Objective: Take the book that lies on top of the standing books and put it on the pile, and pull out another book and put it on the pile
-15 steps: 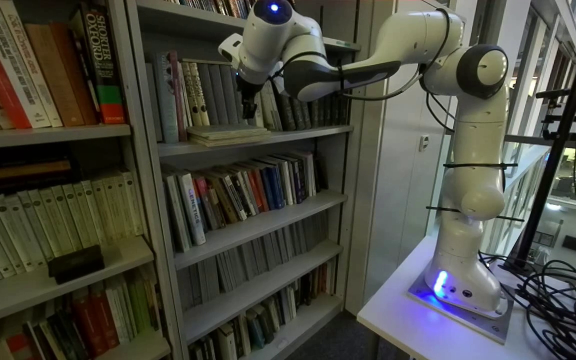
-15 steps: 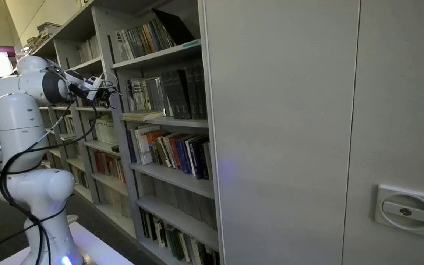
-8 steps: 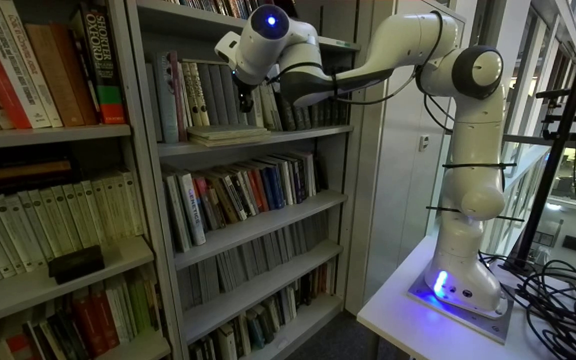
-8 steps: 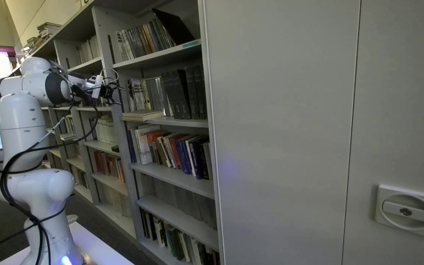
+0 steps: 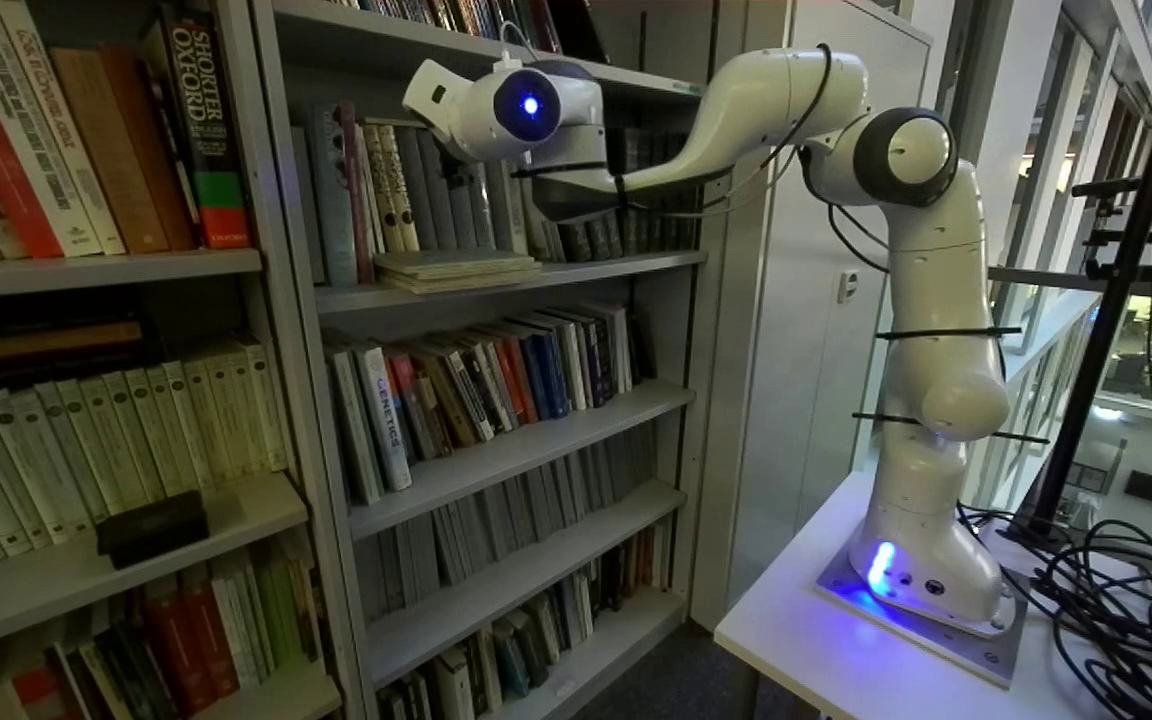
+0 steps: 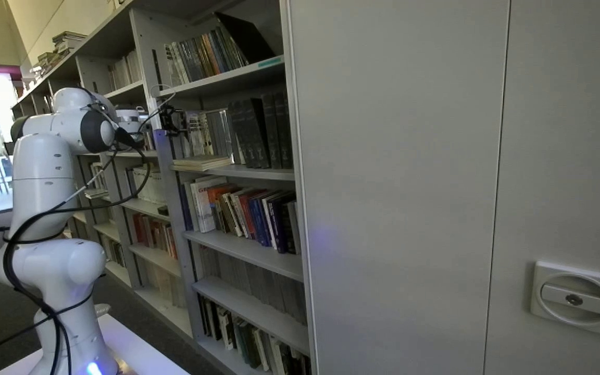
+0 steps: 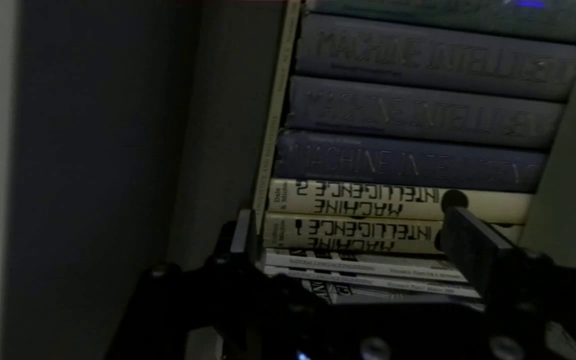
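Observation:
A thin pale book (image 7: 274, 115) lies across the top of the standing books; in the wrist view it is a narrow strip at their left end. The standing books include grey-blue volumes (image 7: 408, 160) and cream "Machine Intelligence" volumes (image 7: 358, 232); they also show in both exterior views (image 5: 436, 190) (image 6: 203, 133). The pile (image 5: 456, 268) of flat pale books lies on the shelf in front of them, also in an exterior view (image 6: 202, 162). My gripper (image 7: 352, 227) is open and empty, facing the spines, one finger near the thin book's end. In an exterior view (image 6: 175, 122) it is at the shelf opening.
The shelf board above (image 5: 636, 78) and the bookcase's upright side panel (image 6: 159, 135) are close to the gripper. Thin magazines (image 7: 368, 270) stand beside the cream volumes. Dark volumes (image 6: 258, 130) stand farther along the same shelf.
The arm has moved toward the shelf and the gripper has tilted up from pointing down to facing the books. It is now mostly hidden in an exterior view. The books have not moved.

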`<state>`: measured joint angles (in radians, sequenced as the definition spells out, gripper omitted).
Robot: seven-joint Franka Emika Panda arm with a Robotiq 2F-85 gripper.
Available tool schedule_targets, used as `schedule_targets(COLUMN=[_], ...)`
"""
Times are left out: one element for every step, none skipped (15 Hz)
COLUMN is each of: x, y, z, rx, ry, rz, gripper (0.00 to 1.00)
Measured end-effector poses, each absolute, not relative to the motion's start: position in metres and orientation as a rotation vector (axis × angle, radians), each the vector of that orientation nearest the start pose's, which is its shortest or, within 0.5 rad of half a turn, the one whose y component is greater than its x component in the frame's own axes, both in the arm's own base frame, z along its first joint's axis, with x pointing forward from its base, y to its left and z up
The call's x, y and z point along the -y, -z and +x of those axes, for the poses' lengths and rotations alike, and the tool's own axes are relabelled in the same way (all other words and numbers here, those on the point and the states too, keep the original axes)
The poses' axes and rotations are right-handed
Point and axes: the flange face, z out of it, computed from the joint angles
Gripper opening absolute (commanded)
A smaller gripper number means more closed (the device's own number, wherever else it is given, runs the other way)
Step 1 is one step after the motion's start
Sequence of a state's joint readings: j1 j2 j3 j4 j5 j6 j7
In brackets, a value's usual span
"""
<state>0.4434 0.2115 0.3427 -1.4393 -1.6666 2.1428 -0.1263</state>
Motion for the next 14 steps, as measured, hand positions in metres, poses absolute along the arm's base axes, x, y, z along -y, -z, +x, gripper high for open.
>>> schedule_targets(x=[-0.42, -0.421, -0.422, -0.423, -0.423, -0.423, -0.424, -0.424, -0.423, -0.422, -0.42, -0.416, -0.41, -0.404], y=[-0.673, -0.671, -0.671, -0.671, -0.671, -0.672, -0.671, -0.67, -0.669, -0.669, -0.67, -0.671, -0.672, -0.673], z=[0.522, 0.523, 0.523, 0.522, 0.522, 0.522, 0.522, 0.523, 0.524, 0.528, 0.534, 0.541, 0.55, 0.559], rx=[-1.157, -1.157, -1.157, -1.157, -1.157, -1.156, -1.158, -1.155, -1.143, -1.117, -1.081, -1.043, -1.003, -0.968], ry=[-0.903, -0.903, -0.903, -0.904, -0.906, -0.907, -0.906, -0.907, -0.912, -0.924, -0.942, -0.959, -0.973, -0.983], rz=[1.151, 1.136, 1.132, 1.13, 1.129, 1.128, 1.13, 1.126, 1.109, 1.082, 1.052, 1.023, 0.995, 0.979], gripper=[1.0, 1.0, 1.0, 1.0, 1.0, 1.0, 1.0, 1.0, 1.0, 1.0, 1.0, 1.0, 1.0, 1.0])
